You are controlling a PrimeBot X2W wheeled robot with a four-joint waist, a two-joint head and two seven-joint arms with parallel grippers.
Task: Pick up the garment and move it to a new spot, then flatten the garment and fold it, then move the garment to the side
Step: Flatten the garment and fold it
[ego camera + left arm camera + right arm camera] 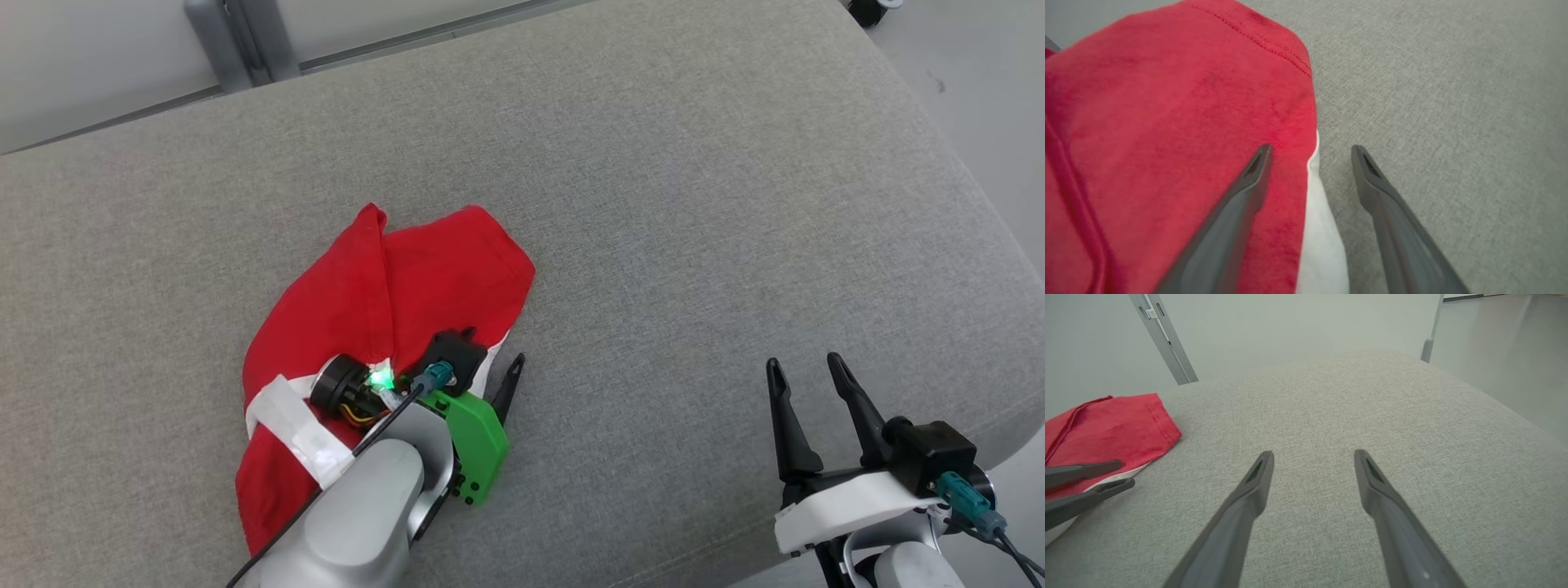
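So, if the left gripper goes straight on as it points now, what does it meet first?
Probably the edge of the garment: the open left gripper straddles it, partly over red cloth, partly over bare cushion. Depth is unclear.

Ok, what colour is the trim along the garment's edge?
White trim on the red garment; clearest in the left wrist view.

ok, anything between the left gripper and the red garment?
Nothing visible. The open left gripper hangs right at the edge of the red garment, one finger over the red cloth, the other over the bare grey cushion, with the white trim between them.
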